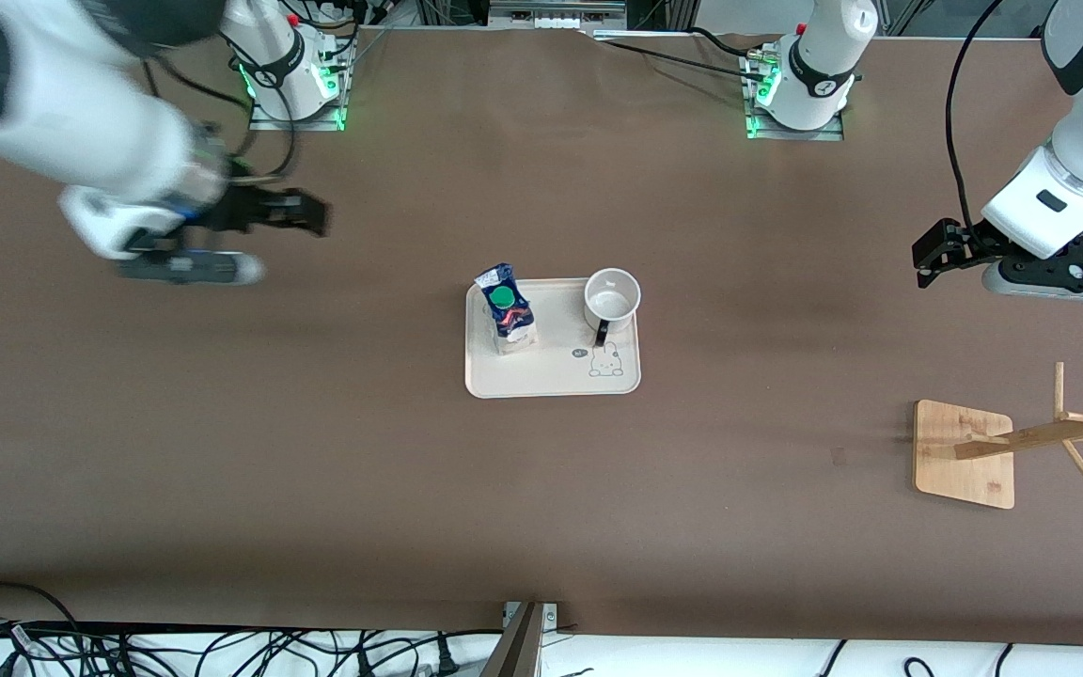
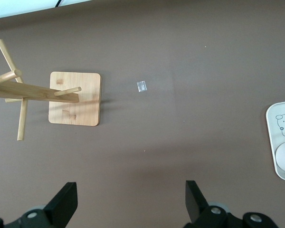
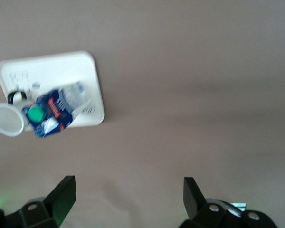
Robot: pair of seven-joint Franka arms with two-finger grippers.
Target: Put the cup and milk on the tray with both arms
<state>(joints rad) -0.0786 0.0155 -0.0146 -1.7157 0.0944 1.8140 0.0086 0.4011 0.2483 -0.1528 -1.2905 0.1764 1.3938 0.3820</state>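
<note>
Both items (image 1: pixel 612 299) on tray (image 1: pixel 551 376) – prob. upright

The tray (image 1: pixel 551 376) looks like smooth matt cream plastic. The cup (image 1: pixel 612 297) is glossy white ceramic. The milk (image 1: pixel 510 314) is printed carton with a green plastic cap. The rack (image 1: pixel 966 453) is pale unpainted wood on matt brown table (image 1: pixel 541 508).

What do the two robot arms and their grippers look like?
Both arms are white with dark joint bands and trailing black cables. The left gripper and right gripper are black with paired jaws. Green lights glow at both bases.
</note>
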